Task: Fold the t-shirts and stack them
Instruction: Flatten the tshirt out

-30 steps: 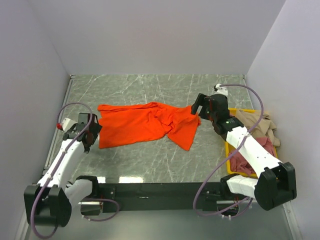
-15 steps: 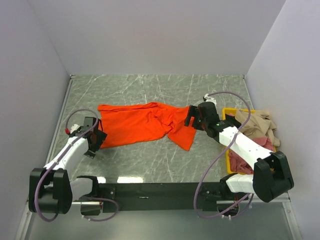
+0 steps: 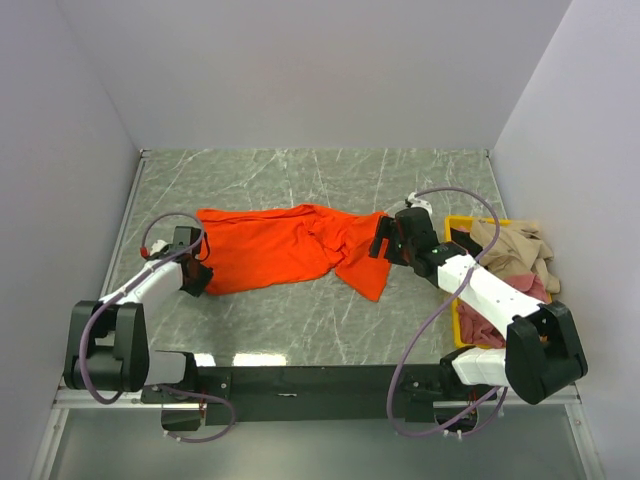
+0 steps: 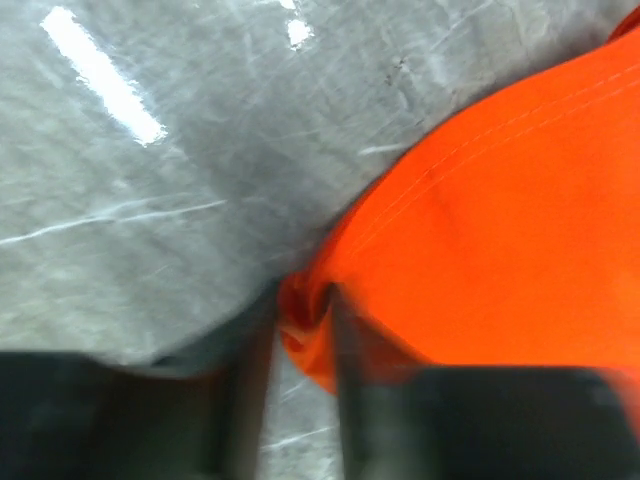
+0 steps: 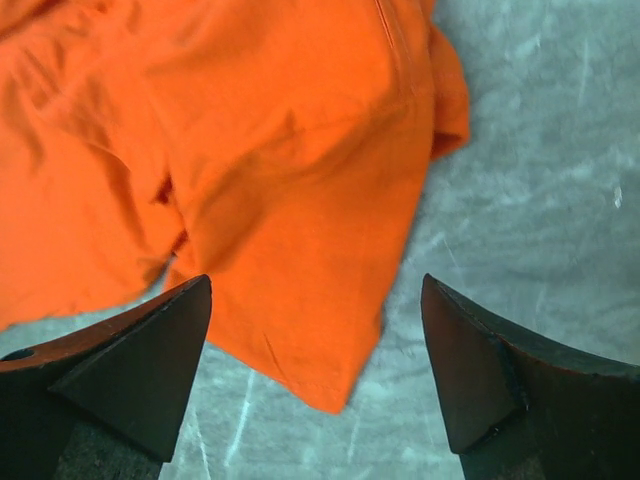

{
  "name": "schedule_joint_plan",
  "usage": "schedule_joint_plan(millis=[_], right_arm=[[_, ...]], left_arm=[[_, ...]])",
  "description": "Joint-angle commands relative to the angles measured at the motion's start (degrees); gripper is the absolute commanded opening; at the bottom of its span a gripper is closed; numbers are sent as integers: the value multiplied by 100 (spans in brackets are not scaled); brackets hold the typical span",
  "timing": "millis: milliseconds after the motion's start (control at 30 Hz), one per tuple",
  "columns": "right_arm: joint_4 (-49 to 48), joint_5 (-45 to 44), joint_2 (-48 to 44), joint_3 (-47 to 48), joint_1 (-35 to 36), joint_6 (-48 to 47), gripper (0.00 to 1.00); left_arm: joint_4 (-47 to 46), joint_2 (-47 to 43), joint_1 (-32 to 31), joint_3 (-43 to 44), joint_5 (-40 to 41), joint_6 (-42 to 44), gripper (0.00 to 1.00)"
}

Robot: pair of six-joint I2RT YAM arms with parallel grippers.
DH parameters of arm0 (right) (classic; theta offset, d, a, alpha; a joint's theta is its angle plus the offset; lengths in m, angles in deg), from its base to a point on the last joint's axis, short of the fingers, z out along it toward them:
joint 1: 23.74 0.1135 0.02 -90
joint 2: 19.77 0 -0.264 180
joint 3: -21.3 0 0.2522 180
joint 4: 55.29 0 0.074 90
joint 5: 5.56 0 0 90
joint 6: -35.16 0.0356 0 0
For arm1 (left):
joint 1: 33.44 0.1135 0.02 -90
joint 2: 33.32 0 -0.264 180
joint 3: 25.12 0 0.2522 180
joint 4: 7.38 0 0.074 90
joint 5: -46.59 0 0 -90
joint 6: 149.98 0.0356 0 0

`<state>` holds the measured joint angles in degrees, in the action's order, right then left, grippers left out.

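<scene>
Orange-red t-shirt [image 3: 290,245] corner now pinched by left tool [image 4: 297,322], previously open

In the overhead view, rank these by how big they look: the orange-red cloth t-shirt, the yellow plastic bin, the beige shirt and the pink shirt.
1. Bright orange-red t-shirt, spread out flat.
2. Yellow plastic bin.
3. Beige shirt and dusty pink shirt: both bunched in the bin and partly hidden, so I won't rank them.

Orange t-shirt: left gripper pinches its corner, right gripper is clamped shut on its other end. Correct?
No. The right gripper is open, jaws spread wide over the orange t-shirt, as the right wrist view shows. The left gripper does pinch its corner.
</scene>
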<state>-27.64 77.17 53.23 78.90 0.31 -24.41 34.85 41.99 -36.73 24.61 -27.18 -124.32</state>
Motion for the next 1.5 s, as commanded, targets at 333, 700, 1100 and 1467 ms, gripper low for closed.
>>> schedule_joint_plan(millis=[333, 700, 1100, 1467], right_arm=[[1255, -178, -224, -174, 784, 489, 89], [1433, -319, 540, -112, 1540, 815, 75], [993, -890, 1358, 11, 1585, 920, 42], [562, -1584, 937, 257, 1594, 631, 0]], left_arm=[[-281, -130, 13, -257, -129, 141, 1], [-193, -781, 13, -362, -58, 255, 1], [-192, -816, 13, -336, 3, 351, 1], [-201, -1334, 13, -125, 29, 422, 1]])
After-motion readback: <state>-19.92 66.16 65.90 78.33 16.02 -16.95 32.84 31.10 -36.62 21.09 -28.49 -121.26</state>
